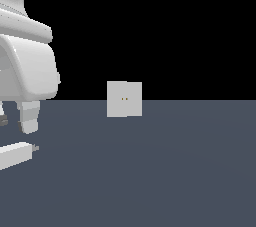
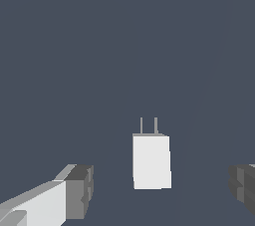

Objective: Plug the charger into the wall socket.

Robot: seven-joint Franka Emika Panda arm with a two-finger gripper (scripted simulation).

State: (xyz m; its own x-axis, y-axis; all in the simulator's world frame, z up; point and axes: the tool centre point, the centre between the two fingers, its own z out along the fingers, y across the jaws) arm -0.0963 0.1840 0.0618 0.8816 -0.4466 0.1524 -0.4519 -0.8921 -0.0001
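The charger (image 1: 15, 155) is a white elongated block lying on the dark floor at the exterior view's left edge, its grey prongs (image 1: 35, 148) facing the exterior view's right. My gripper (image 1: 15, 121) hangs just above it, open and empty. In the wrist view the charger (image 2: 151, 162) lies between my two spread fingers (image 2: 74, 192), apart from both, with its prongs (image 2: 148, 125) pointing away. The wall socket (image 1: 124, 99) is an upright light grey square plate with two tiny orange-brown holes, standing farther back near the middle of the exterior view. The socket does not show in the wrist view.
The white arm body (image 1: 27, 66) fills the exterior view's upper left. The dark blue-grey floor (image 1: 175, 171) stretches between the charger and the socket.
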